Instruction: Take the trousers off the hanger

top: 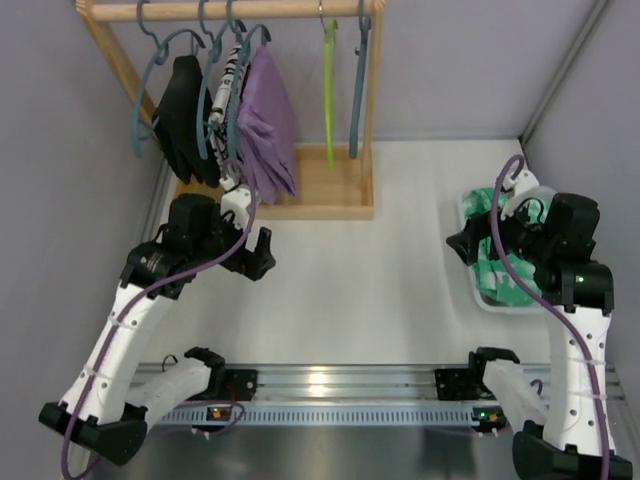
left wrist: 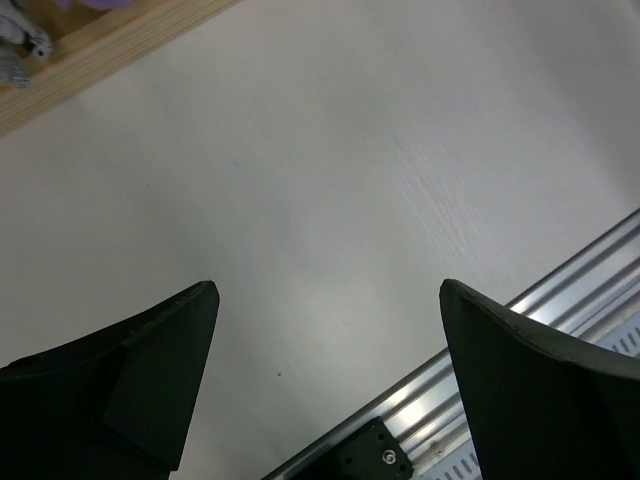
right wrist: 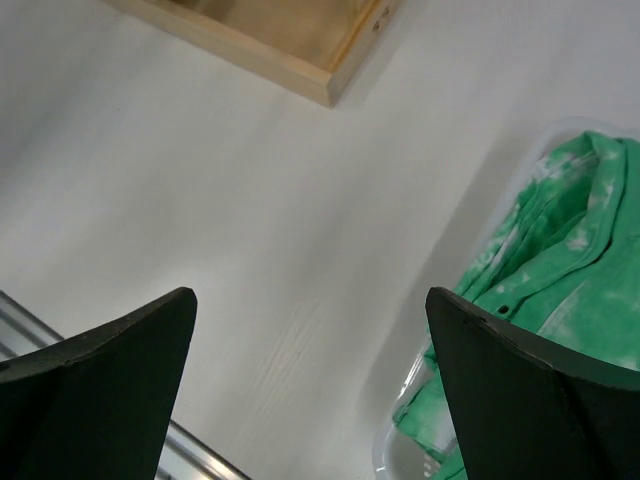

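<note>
Top view alone: hanging garments point(top: 240, 120), 3 (black, patterned, purple), left end of rack point(top: 320, 195); trousers among them, which unclear. Bare hangers point(top: 328, 90), 2, right end. Right wrist alone: green garment point(right wrist: 560, 250), 1, in tub point(right wrist: 510, 175). Left hand point(left wrist: 325, 300), right hand point(right wrist: 310, 300): wide open, empty

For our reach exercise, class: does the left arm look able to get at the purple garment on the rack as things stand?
Probably yes: the left gripper is open, empty and close in front of the purple garment, nothing blocking; only the patterned garment hangs tight beside it.
</note>
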`<action>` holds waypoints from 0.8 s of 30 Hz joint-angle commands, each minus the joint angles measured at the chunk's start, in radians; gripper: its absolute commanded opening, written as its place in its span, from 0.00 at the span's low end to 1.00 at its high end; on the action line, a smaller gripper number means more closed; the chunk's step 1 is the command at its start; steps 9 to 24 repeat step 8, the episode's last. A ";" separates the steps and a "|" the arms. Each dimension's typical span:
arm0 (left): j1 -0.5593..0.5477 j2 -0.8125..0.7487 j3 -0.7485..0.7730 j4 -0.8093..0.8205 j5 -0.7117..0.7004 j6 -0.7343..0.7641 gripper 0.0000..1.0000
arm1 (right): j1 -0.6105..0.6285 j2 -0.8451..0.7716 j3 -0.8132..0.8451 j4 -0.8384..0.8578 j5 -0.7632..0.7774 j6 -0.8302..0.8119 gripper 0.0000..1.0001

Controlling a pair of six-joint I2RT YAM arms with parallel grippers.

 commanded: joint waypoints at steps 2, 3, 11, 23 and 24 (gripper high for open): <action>0.077 -0.104 -0.026 -0.019 -0.112 0.096 0.99 | -0.009 -0.041 -0.056 -0.085 -0.073 -0.066 0.99; 0.087 -0.115 -0.027 -0.024 -0.117 0.099 0.99 | -0.009 -0.047 -0.065 -0.089 -0.073 -0.071 0.99; 0.152 -0.162 -0.049 -0.033 -0.136 0.099 0.99 | -0.009 -0.068 -0.096 -0.100 -0.061 -0.088 0.99; 0.152 -0.162 -0.049 -0.033 -0.136 0.099 0.99 | -0.009 -0.068 -0.096 -0.100 -0.061 -0.088 0.99; 0.152 -0.162 -0.049 -0.033 -0.136 0.099 0.99 | -0.009 -0.068 -0.096 -0.100 -0.061 -0.088 0.99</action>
